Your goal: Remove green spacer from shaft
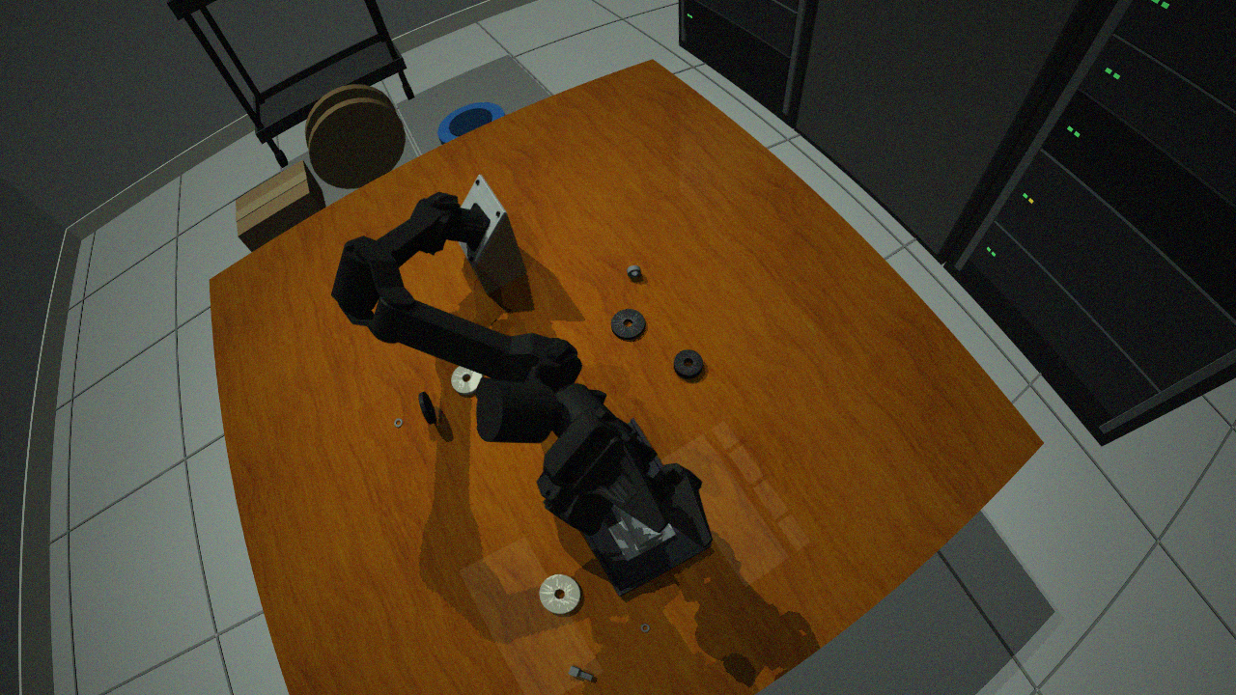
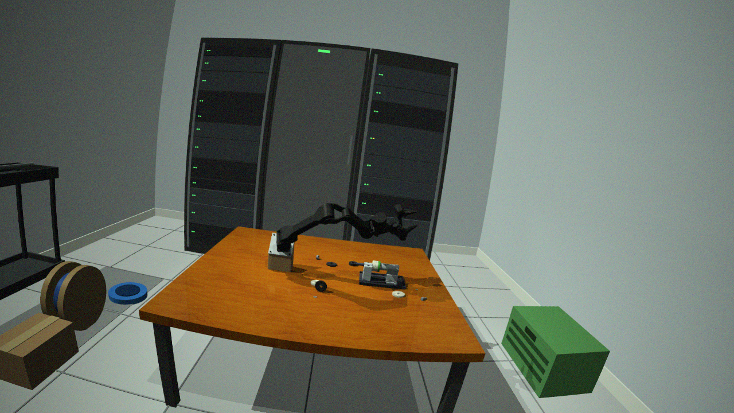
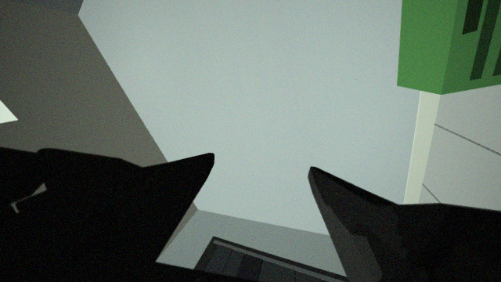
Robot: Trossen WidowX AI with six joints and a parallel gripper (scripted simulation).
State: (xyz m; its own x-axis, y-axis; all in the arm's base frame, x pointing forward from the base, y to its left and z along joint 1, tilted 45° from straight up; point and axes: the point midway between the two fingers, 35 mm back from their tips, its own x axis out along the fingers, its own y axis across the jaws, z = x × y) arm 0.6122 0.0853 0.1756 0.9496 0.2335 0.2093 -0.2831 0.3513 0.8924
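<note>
The fixture has a dark base [image 1: 683, 553] [image 2: 365, 281] with two grey upright blocks, a left one [image 2: 367, 273] and a right one [image 2: 393, 275] in the exterior view. The green spacer [image 2: 379, 265] sits up at shaft height between them, beside a whitish cylindrical part [image 2: 375, 265]. The shaft itself is too small to make out clearly, and the arm hides most of the fixture in the top view. My gripper [image 2: 413, 219] [image 3: 261, 164] is open and empty, high above the fixture. Its fingers point away from the arm's base, toward the wall, and touch nothing.
Dark discs [image 1: 617, 330] [image 1: 678, 366] lie behind the fixture in the exterior view. A white disc [image 1: 547, 596] [image 2: 394, 295] and a small bolt [image 1: 580, 673] [image 2: 423, 299] lie in front. Another white disc [image 1: 458, 380] and an upright black disc [image 1: 427, 407] stand nearer my base.
</note>
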